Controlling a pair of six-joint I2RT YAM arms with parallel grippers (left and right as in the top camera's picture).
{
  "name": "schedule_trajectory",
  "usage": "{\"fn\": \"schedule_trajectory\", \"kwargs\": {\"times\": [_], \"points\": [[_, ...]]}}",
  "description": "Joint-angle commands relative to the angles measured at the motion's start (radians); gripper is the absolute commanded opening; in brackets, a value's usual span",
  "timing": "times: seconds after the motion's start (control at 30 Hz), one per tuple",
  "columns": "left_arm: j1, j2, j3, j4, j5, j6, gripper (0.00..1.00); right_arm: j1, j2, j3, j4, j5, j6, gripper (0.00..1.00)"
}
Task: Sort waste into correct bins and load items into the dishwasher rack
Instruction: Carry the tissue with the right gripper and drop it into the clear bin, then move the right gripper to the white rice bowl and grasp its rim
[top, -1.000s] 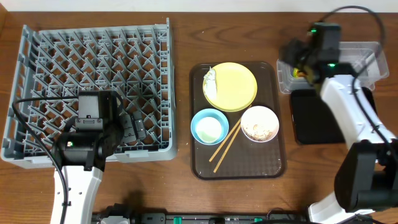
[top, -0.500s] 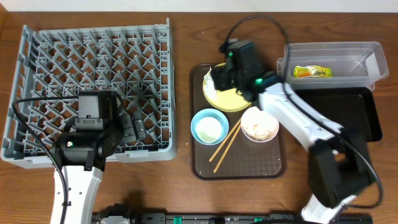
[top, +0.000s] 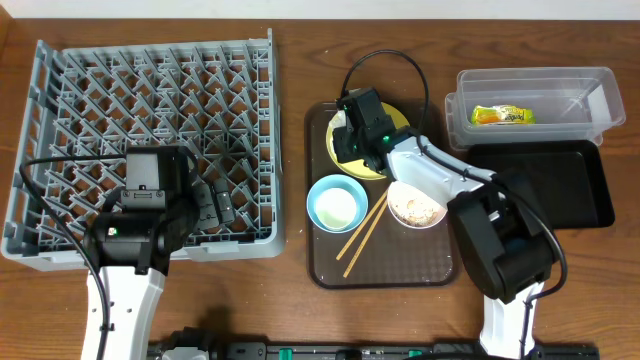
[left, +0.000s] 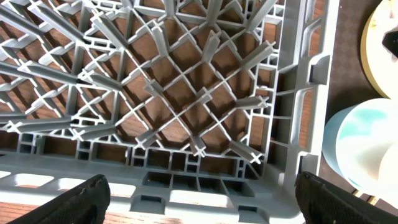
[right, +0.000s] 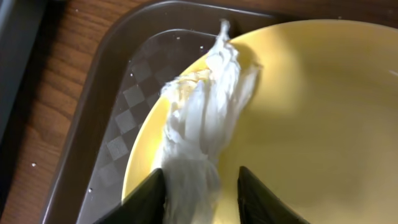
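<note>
— Where is the right pincer (right: 202, 202)?
— Low over the left edge of the plate (right: 311, 112). Its two fingers stand on either side of the wrapper (right: 199, 124), which lies on the plate's rim.
— Is it pinching the wrapper?
— I cannot tell. One finger touches the paper, and a sliver of yellow shows at the other.
— And the left pincer (left: 205, 208)?
— Spread wide and holding nothing. It hangs above the near right corner of the rack (top: 150, 100), which has nothing in it.
— Where is the rest?
— The plate sits at the far end of the brown tray (top: 400, 265). The blue bowl (top: 337, 203) and the white bowl (top: 417, 200) are side by side in front of it. The chopsticks (top: 362, 235) lie slanted between the bowls.
— And the packet (top: 503, 116)?
— In the tub (top: 530, 72), at the far right of the table (top: 300, 40). The black tray (top: 540, 190) lies just in front of the tub.
</note>
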Motion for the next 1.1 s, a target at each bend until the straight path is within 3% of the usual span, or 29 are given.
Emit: {"fn": "schedule_trajectory", "kwargs": {"times": [0.0, 0.13, 0.23, 0.47, 0.73, 1.07], "points": [[0.004, 0.003, 0.019, 0.002, 0.003, -0.009, 0.96, 0.011, 0.002, -0.002, 0.005, -0.007, 0.019, 0.2], [0.004, 0.003, 0.019, 0.002, 0.003, -0.009, 0.96, 0.011, 0.002, -0.002, -0.021, -0.015, 0.019, 0.05], [0.004, 0.003, 0.019, 0.002, 0.003, -0.009, 0.96, 0.01, 0.002, -0.002, -0.027, -0.013, 0.019, 0.02], [0.004, 0.003, 0.019, 0.002, 0.003, -0.009, 0.96, -0.05, -0.108, -0.002, -0.035, 0.033, -0.004, 0.04], [0.004, 0.003, 0.019, 0.002, 0.003, -0.009, 0.96, -0.24, -0.332, -0.002, -0.038, 0.227, -0.003, 0.1], [0.004, 0.003, 0.019, 0.002, 0.003, -0.009, 0.96, -0.515, -0.314, -0.002, -0.167, 0.272, 0.166, 0.14]]}}
